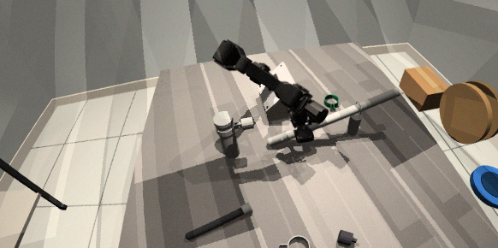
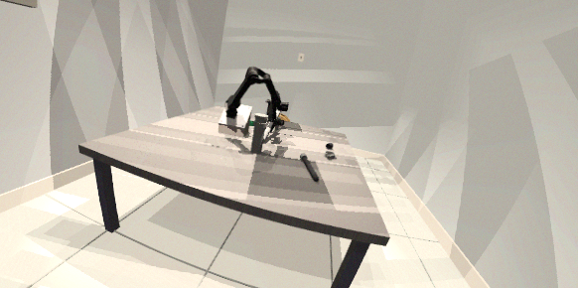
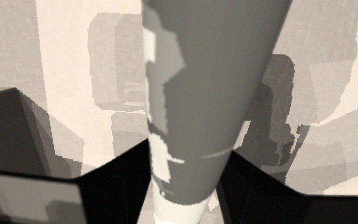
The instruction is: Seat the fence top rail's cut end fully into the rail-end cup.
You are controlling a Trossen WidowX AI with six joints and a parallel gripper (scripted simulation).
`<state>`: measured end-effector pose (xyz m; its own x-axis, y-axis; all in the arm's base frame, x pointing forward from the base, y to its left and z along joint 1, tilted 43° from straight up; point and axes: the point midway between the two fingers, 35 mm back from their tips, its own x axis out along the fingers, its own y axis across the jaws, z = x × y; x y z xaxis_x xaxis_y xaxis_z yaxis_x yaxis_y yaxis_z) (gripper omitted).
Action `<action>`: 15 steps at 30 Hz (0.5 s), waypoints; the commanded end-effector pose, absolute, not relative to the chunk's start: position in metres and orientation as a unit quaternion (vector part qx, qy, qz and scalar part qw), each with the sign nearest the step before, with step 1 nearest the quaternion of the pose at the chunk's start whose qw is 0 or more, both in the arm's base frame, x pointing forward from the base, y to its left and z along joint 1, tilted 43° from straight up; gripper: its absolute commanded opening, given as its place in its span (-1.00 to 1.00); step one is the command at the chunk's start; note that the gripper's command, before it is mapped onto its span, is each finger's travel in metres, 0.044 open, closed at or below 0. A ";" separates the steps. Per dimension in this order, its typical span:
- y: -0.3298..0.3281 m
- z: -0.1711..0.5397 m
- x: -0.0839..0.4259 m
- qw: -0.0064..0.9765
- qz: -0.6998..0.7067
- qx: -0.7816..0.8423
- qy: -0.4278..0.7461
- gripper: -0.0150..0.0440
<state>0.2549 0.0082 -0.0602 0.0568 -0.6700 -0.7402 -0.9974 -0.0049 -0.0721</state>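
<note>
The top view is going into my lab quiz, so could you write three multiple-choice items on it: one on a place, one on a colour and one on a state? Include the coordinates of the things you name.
1. Where is the cardboard box (image 1: 421, 85)?
A. Past the table's left edge
B. Past the table's (image 1: 184, 117) (image 2: 179, 161) right edge
C. In the middle of the table

2. What colour is the small ring (image 1: 326, 103) (image 2: 251, 123) beside the rail (image 1: 342, 115) (image 2: 266, 133) (image 3: 205, 90)?
A. Red
B. Yellow
C. Green

3. How does the rail's cut end (image 1: 271, 141) stand to the cup (image 1: 246, 122)?
A. Apart from it
B. Fully seated in it
C. Resting on top of it

Key:
1: B, since the box shows beyond that edge in the top view.
2: C, since its band is plainly green.
3: A, since tabletop shows between end and cup.
</note>
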 end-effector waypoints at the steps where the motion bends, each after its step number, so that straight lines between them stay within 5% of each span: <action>1: 0.008 -0.060 0.254 0.308 0.267 -0.657 0.635 -0.03; 6: 0.011 -0.057 0.255 0.308 0.267 -0.657 0.635 -0.47; 15: 0.019 -0.043 0.253 0.284 0.248 -0.658 0.652 -0.49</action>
